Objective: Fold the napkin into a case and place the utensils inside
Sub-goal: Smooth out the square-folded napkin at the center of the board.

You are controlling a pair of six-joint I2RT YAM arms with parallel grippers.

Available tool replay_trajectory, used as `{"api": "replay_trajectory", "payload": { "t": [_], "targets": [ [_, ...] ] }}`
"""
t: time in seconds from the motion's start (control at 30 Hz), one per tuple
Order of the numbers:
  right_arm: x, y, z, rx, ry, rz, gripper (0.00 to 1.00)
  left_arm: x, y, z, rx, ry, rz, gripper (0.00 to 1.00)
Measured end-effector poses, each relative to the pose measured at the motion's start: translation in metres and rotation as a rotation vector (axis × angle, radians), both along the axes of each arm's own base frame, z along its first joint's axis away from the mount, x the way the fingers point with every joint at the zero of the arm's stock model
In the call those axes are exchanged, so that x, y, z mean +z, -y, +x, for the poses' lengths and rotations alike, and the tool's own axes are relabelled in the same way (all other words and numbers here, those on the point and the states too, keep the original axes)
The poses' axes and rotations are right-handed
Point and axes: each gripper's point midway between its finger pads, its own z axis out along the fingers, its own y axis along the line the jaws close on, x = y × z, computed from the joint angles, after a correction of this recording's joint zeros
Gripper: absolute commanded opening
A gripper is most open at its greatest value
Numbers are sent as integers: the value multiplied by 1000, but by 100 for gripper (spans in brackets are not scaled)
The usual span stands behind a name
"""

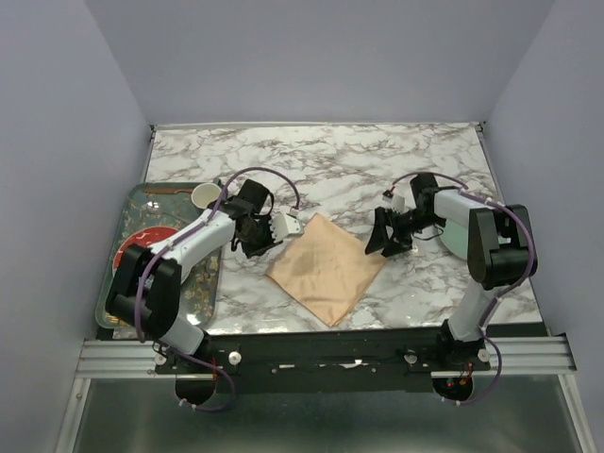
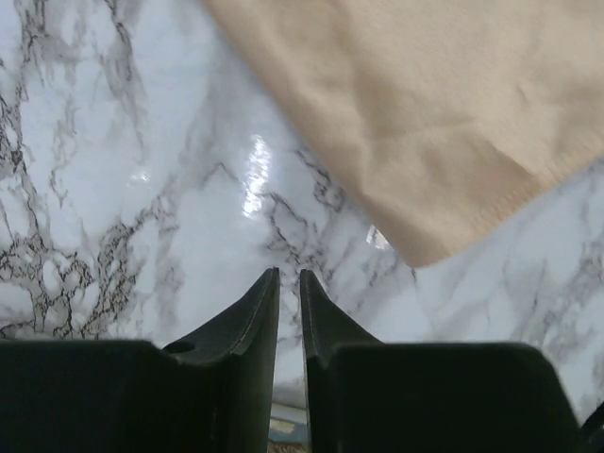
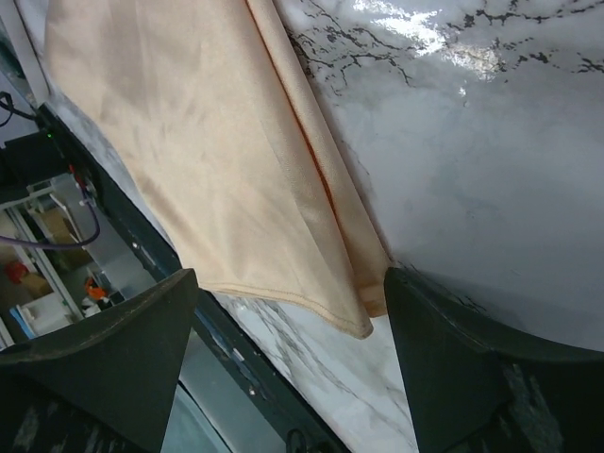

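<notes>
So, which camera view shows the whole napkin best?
The top external view: the napkin lies there complete, every edge visible on the table. The left wrist view shows only one corner; the right wrist view shows a folded edge.

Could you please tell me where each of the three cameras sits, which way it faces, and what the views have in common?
Top external: above and behind the arm bases, looking down at the marble table; both arms show, and a tray at left.
Left wrist: on the left arm, facing down past the nearly closed left gripper at marble and a corner of the napkin.
Right wrist: on the right arm, looking between the wide-open right gripper fingers at the napkin's layered edge.
Shared: all three show the napkin on the marble.
</notes>
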Motion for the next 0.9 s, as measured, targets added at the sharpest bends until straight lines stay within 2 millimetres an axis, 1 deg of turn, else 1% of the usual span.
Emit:
{"api": "replay_trajectory", "payload": {
  "t": [0.07, 0.17, 0.2, 0.27, 0.33, 0.37, 0.43, 0.47, 0.5, 0.57, 0.67, 0.77, 0.8, 0.87, 0.9],
  "targets": [
    [1, 1, 1, 0, 3, -16, 89, 11, -5, -20, -55, 12, 0, 26],
    [3, 4, 6, -2, 12, -39, 89, 14, -10, -46, -126, 8, 17, 26],
    [3, 5, 8, -3, 18, -47, 89, 12, -9, -57, -160, 1, 25, 26],
    [5, 6, 12, -5, 29, -59, 89, -1, -6, -81, -233, -37, 51, 26],
    [5, 8, 15, -8, 35, -70, 89, -14, -3, -98, -281, -78, 76, 25],
    [4, 10, 14, -11, 30, -74, 89, -19, -1, -102, -291, -97, 87, 25],
    [3, 12, 12, -16, 19, -78, 89, -29, 2, -99, -279, -118, 102, 25],
    [3, 13, 11, -20, 14, -79, 89, -29, 5, -92, -264, -117, 105, 25],
    [1, 16, 10, -28, 5, -81, 89, -33, 6, -91, -258, -130, 111, 25],
    [-1, 21, 8, -45, -8, -85, 89, -32, 17, -76, -240, -95, 93, 25],
    [-2, 29, 8, -80, -29, -85, 89, -32, 27, -61, -213, -70, 75, 27],
    [-1, 35, 10, -101, -28, -86, 89, -30, 35, -50, -188, -51, 50, 32],
    [-1, 37, 11, -106, -27, -87, 88, -29, 36, -49, -187, -51, 44, 38],
    [-1, 38, 12, -109, -23, -89, 88, -25, 36, -51, -190, -48, 19, 44],
    [-1, 39, 12, -109, -22, -88, 87, -17, 36, -54, -205, -33, -7, 47]
  ]
}}
